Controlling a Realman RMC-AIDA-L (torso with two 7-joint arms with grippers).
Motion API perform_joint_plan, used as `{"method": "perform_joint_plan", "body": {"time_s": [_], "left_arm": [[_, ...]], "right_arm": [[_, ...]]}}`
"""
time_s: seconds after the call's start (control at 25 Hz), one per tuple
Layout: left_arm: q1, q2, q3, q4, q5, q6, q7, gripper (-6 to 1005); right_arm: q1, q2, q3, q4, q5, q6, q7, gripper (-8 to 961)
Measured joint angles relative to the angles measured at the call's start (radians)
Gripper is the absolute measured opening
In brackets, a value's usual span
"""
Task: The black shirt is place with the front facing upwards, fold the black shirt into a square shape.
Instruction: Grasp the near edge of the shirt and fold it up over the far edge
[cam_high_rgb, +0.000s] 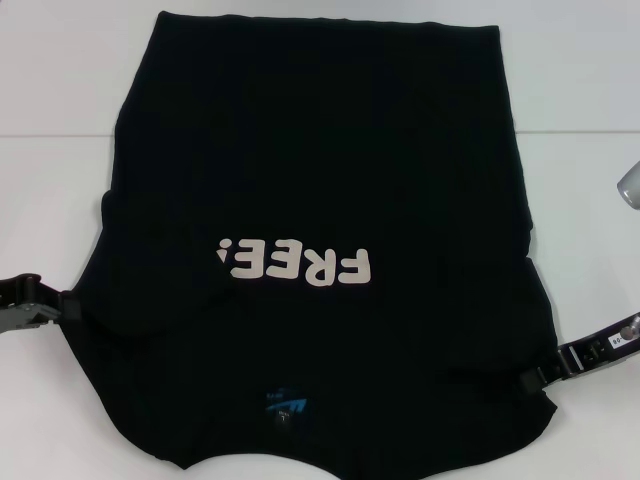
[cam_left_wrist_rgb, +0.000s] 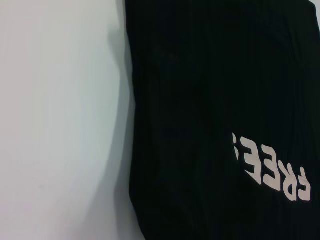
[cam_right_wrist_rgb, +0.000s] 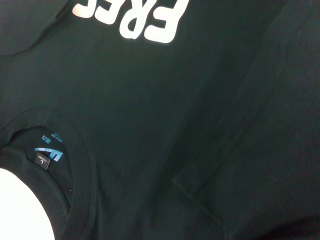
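The black shirt (cam_high_rgb: 320, 170) lies spread front up on the white table (cam_high_rgb: 60, 100), its collar and blue neck label (cam_high_rgb: 285, 407) nearest me. The white letters "FREE!" (cam_high_rgb: 300, 265) run across its middle. My left gripper (cam_high_rgb: 72, 308) sits at the shirt's left sleeve edge, low over the table. At the shirt's right edge near the shoulder is my right gripper (cam_high_rgb: 538, 378). The left wrist view shows the shirt (cam_left_wrist_rgb: 200, 100) with its side edge against the table. In the right wrist view the shirt (cam_right_wrist_rgb: 175, 100) fills the frame, with collar and label (cam_right_wrist_rgb: 49, 152).
Bare white table surrounds the shirt on the left, the right and the far side. A grey rounded object (cam_high_rgb: 630, 185) pokes in at the right edge of the head view.
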Motion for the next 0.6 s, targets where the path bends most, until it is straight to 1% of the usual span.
{"method": "perform_joint_plan", "body": {"time_s": [0.12,0.44,0.6], "left_arm": [[0.000,0.000,0.000,0.000,-0.002,0.002,0.003,25],[0.006,0.000,-0.012,-0.001,-0.016,0.008,0.007,26],[0.006,0.000,-0.012,-0.001,-0.016,0.025,0.009,26]], "right_arm": [[0.000,0.000,0.001,-0.004,0.003,0.000,0.000,0],[0.000,-0.006,0.012,-0.009,0.005,-0.002,-0.012,23],[-0.001,-0.013,0.014,-0.010,0.008,-0.007,-0.018,35]]}}
